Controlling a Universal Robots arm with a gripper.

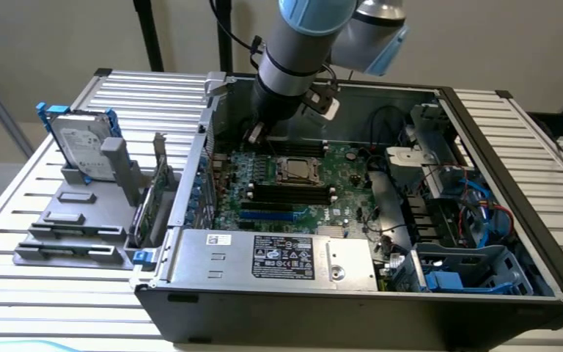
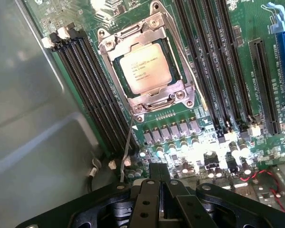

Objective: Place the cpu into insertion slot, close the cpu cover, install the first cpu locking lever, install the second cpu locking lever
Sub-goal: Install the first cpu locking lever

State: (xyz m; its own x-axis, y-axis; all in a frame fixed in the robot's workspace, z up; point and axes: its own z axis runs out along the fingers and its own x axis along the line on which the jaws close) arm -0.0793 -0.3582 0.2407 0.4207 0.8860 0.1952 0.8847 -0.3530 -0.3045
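Already your chip point(image 2: 145, 71) sits in its socket point(image 2: 176, 64) at the middle of the board point(image 2: 173, 115), cover point(image 2: 152, 99) down over it; one thin lever point(image 2: 127, 152) looks unlatched, and your jaws hang closed, empty, nearby.

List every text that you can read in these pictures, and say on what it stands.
No text can be read for certain.
On the cpu: several printed lines, too blurred to read.
On the power supply label: print and logos, too small to read.
On the hard drive label: print, too small to read.
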